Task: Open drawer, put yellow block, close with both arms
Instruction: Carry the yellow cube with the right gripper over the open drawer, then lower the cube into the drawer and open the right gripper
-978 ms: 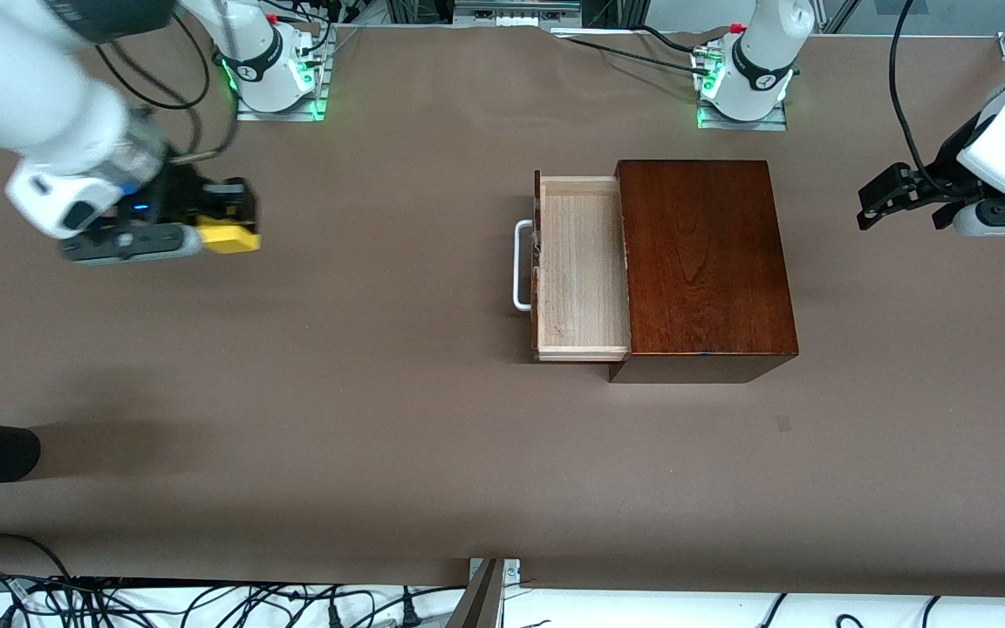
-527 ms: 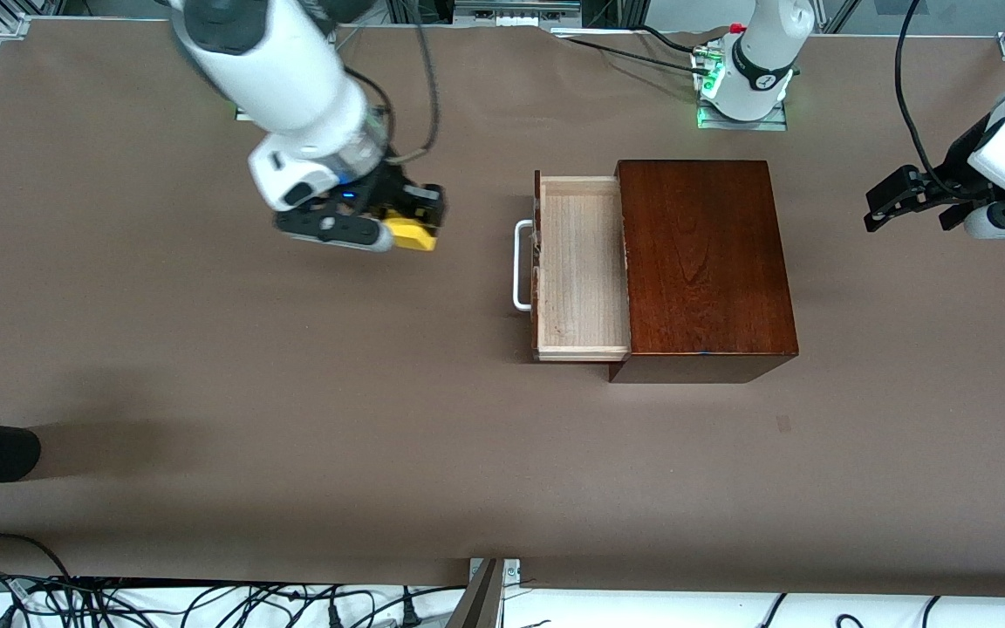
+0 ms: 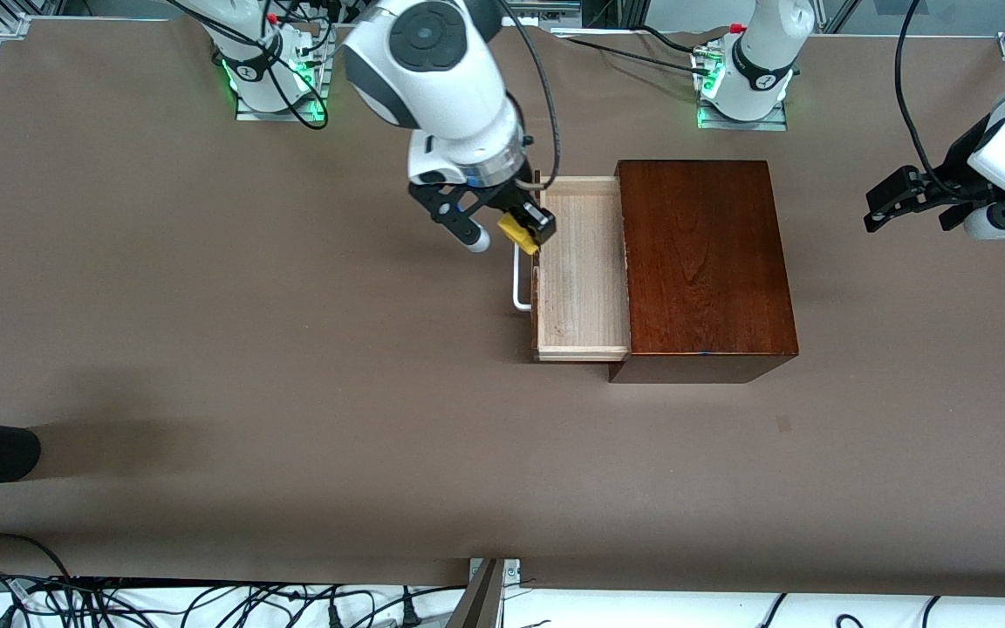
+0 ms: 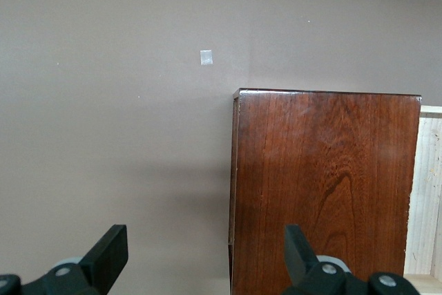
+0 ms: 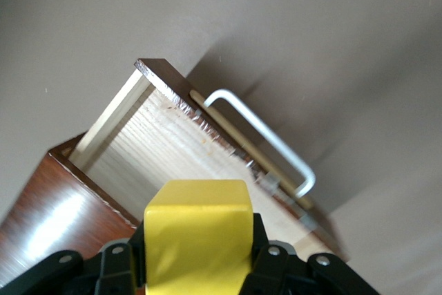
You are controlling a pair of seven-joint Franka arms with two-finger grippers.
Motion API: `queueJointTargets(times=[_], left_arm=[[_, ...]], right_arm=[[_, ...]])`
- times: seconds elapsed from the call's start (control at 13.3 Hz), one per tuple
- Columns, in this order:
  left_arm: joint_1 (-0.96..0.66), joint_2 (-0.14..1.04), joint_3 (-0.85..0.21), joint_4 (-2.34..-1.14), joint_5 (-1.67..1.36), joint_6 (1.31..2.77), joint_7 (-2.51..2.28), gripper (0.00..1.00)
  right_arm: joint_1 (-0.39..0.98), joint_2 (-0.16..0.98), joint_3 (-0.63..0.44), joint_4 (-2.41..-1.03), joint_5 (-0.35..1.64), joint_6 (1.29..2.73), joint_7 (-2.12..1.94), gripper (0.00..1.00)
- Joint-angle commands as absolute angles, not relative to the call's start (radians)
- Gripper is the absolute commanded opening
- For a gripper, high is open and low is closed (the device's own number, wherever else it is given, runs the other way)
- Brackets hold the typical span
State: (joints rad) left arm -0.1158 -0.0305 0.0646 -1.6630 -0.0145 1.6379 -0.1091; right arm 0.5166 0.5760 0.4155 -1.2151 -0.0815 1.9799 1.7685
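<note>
Block, the one yellow cube in the front view, is pinched in the right gripper, which is over the drawer's front edge by the white handle. One drawer stands pulled out of one dark box, its pale tray bare, so opening looks done and the carrying step is in hand. The left gripper waits over the table toward the left arm's end, well apart from the box, fingers spread. In the left wrist view, its two fingers stand wide apart with nothing between them, over the table beside the box. In the right wrist view, the block sits clamped between the pads, with the open tray and handle below. Next, the move likely calls for carrying the block a little farther over the tray, lowering and releasing; after that, both arms push the drawer shut.
</note>
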Motion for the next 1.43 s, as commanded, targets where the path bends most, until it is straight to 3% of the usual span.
queueJointTargets(times=[0.0,1.35], left_arm=[[-0.106,-0.014,0.060,-1.635,-0.018,1.626,-0.086,1.00],[-0.106,-0.012,0.061,-1.637,-0.018,1.624,-0.086,1.00]], right_arm=[[0.609,0.701,0.390,-1.056,-0.144,1.979,1.948,0.00],[0.739,0.859,0.290,-1.048,-0.146,2.094,2.244,0.00]])
